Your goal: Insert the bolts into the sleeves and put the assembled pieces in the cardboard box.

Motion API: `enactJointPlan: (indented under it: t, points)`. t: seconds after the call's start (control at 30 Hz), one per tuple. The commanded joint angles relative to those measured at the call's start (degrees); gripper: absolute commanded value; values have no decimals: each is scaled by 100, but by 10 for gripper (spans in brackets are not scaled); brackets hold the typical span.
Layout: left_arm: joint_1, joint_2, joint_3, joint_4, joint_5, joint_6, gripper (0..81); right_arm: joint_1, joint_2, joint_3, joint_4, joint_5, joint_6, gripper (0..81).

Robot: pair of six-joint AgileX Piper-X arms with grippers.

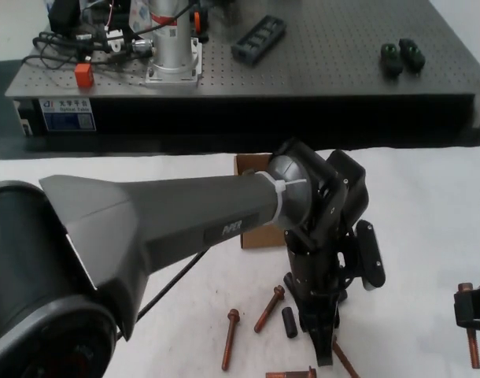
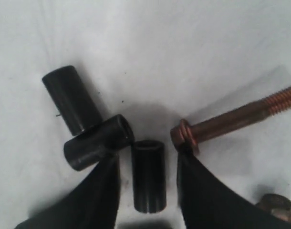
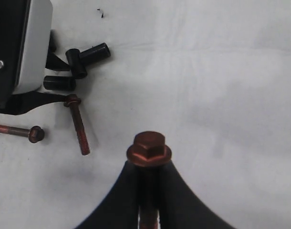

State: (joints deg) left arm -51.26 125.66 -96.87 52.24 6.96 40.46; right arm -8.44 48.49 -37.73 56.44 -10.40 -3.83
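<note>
Left gripper (image 2: 148, 157): low over the white tabletop (image 1: 429, 205), near its middle, fingers spread wide.
Sleeve (image 2: 148, 175): a black tube lying flat between those spread fingers; it seems to touch neither.
Key relation: the sleeve's long axis runs along the fingers, not across them, so closing them should pinch its round sides.
Other sleeves (image 2: 98, 142): two more lie just beside one finger, and the closer one sits right at that fingertip.
Loose bolt (image 2: 231, 117): its head is right at the other fingertip, with the shank pointing away.
Right gripper (image 3: 148, 174): at the right edge of the tabletop, pinching a bolt (image 3: 149, 147) by the shank just under the head.
Gap: the held bolt is well apart from the sleeve, to its right; the left arm is the one at the sleeve.
Cardboard box (image 1: 249, 165): on the far side of the left gripper, partly hidden by the arm.
Likely step: gripping the sleeve so the bolt can go in.
Risk: the crowding neighbours may get nudged.
</note>
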Motion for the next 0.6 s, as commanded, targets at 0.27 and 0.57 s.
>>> enactJointPlan:
  t: [0.27,0.57]
  points:
    - [-17,29,-34,6,-34,245,237,-8,-49,-5,-54,-91,-3,22]
    - [-17,-2,-49,157,-779,142,6,-8,-49,-5,-108,-91,-3,22]
